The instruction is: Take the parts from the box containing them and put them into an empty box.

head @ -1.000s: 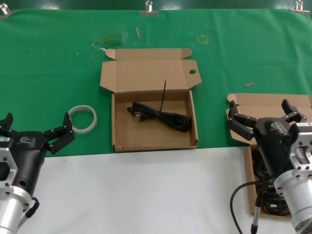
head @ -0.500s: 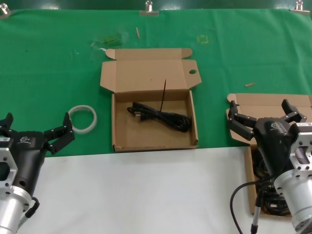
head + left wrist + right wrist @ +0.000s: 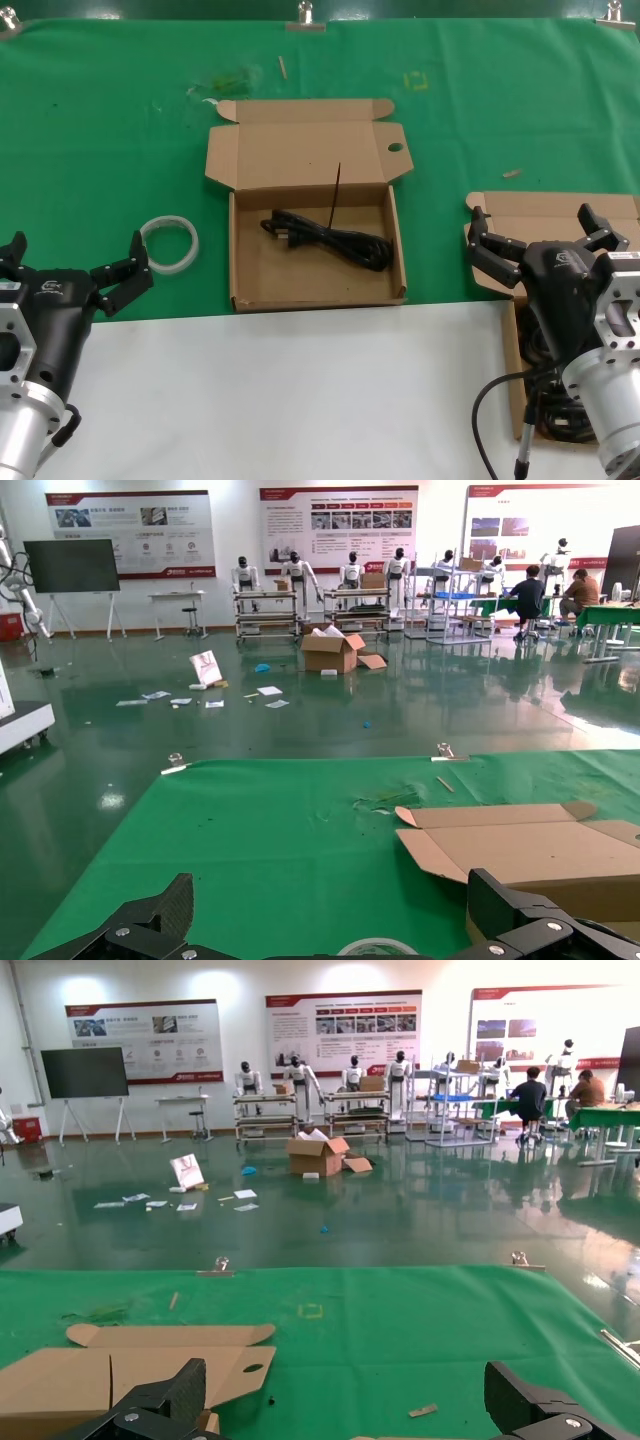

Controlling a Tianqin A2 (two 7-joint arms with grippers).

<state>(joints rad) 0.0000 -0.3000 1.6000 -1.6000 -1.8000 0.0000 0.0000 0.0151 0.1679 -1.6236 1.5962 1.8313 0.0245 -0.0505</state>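
No motion: both arms low, spread-jawed.

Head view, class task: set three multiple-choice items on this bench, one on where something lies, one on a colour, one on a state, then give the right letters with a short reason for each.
1. Where does the white ring lie?
A. Inside the middle box
B. On the green cloth, to the robot's left of the middle box
C. On the white surface

2. What colour is the cable in the middle box?
A. Black
B. Red
C. Yellow

3. How do the fingers of the left gripper stand?
A. Shut on the ring
B. Shut on nothing
C. Spread open, holding nothing

Answers:
1 B: the ring rests on the green cloth beside that box, apart from it.
2 A: a black looped cable lies on the box floor.
3 C: the fingers stand wide apart near the ring, with nothing between them.
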